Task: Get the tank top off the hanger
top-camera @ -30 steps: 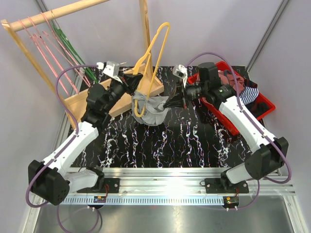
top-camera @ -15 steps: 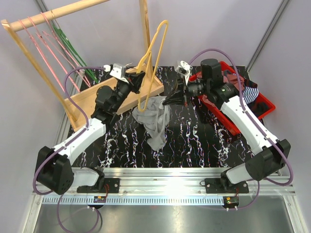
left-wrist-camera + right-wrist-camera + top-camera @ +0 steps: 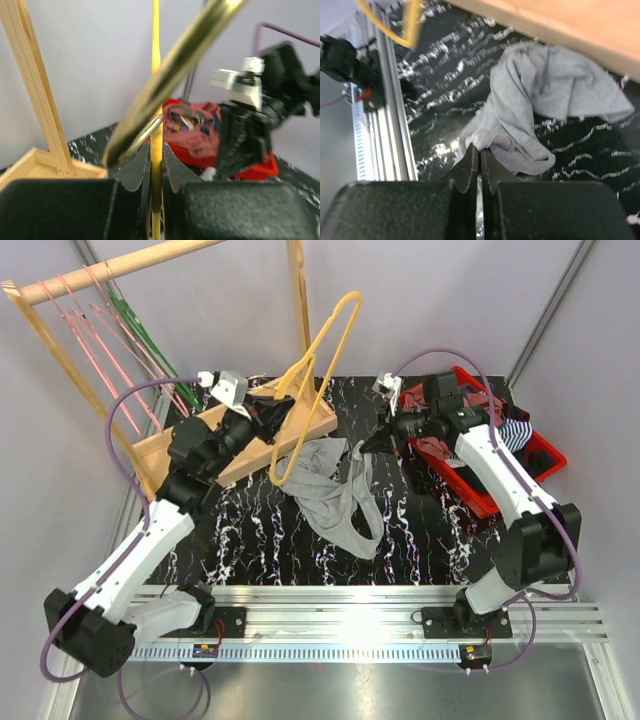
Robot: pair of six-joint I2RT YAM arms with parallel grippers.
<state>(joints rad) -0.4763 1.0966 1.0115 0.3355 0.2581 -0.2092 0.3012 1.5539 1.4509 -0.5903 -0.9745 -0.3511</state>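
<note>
The tank top (image 3: 335,495) is plain light grey. It lies on a table (image 3: 420,540) that is black with white marble-like veining. The hanger (image 3: 349,297) is yellow (brassy gold in the left wrist view). At the table's right edge the bin (image 3: 548,452) is red, holding dark red cloth (image 3: 478,398) and a navy-and-white striped piece (image 3: 514,432). The rack (image 3: 120,266) at the far-left corner is pale wood, carrying pink hangers (image 3: 95,325) and green hangers (image 3: 150,345). The left arm (image 3: 150,540) and right arm (image 3: 500,475) are white with black joints, their cables (image 3: 120,425) purple.
</note>
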